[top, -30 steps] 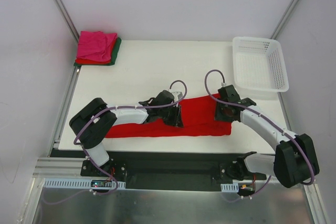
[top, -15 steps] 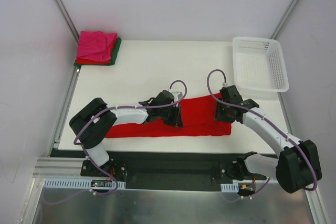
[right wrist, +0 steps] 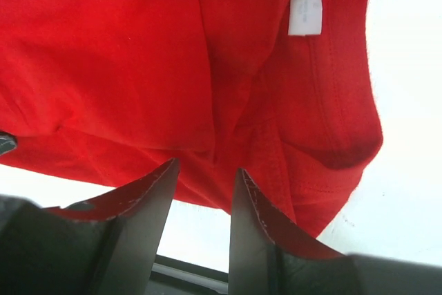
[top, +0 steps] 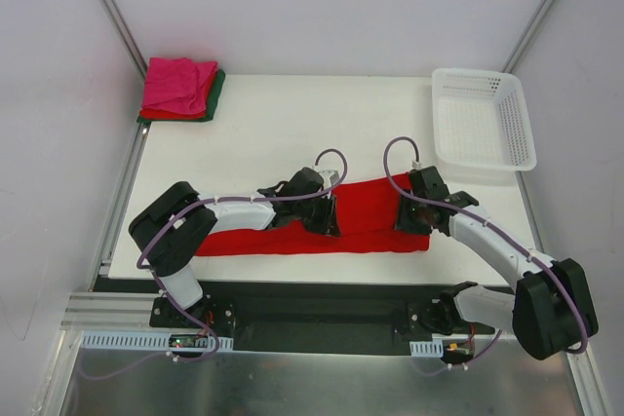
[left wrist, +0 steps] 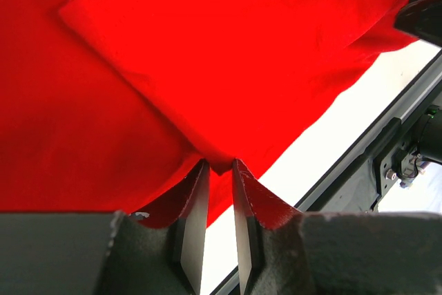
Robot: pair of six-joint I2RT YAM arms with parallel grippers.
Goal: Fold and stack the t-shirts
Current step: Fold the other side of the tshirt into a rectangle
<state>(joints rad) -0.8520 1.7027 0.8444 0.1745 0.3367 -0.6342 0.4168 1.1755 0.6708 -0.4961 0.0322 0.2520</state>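
The large bright red t-shirt (top: 370, 211) lies folded into a long strip along the table's near edge. My left gripper (top: 327, 213) is over the strip's middle. In the left wrist view (left wrist: 219, 165) its jaws are nearly closed, still slightly apart at a small fold of the red cloth (left wrist: 207, 67) at their tips. My right gripper (top: 414, 217) is low over the strip's right end. In the right wrist view (right wrist: 205, 167) its jaws stand apart around the cloth's (right wrist: 138, 53) near edge, beside the collar with a white label (right wrist: 304, 5). A folded stack (top: 180, 88) of magenta, red and dark green shirts sits far left.
A white plastic lattice basket (top: 484, 73) stands at the table's far right corner. The white table (top: 273, 133) ends at a metal rail just below the red strip. The enclosure's walls rise close on both sides.
My right gripper has shifted slightly toward the near edge and lower onto the shirt's right end. The left arm and the shirt have not visibly moved.
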